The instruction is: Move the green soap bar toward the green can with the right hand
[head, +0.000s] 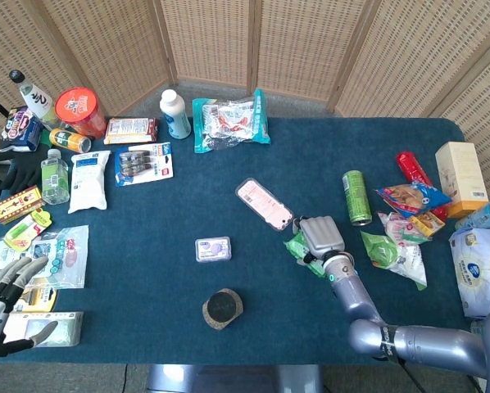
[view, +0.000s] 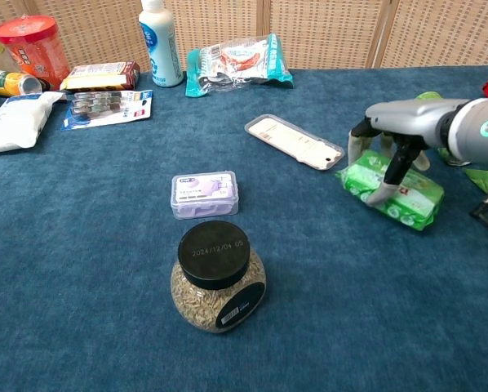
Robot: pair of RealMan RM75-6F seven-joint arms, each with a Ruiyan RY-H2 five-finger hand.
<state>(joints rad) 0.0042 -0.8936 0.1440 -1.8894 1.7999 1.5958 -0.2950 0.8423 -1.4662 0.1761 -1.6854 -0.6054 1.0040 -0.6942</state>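
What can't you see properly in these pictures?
- Green soap bar: head view, mostly hidden under the right hand.
- Green can: chest view, only its top shows behind that hand.
- Left hand: head view, cut off by the edge.
- Label writing: too small.

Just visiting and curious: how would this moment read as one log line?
right hand: grips green soap bar, tilted | green can: apart, farther back | left hand: idle at table edge

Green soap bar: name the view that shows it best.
Chest view: the green soap bar shows its full side and printed wrapper under the right hand. In the head view the hand covers most of it.
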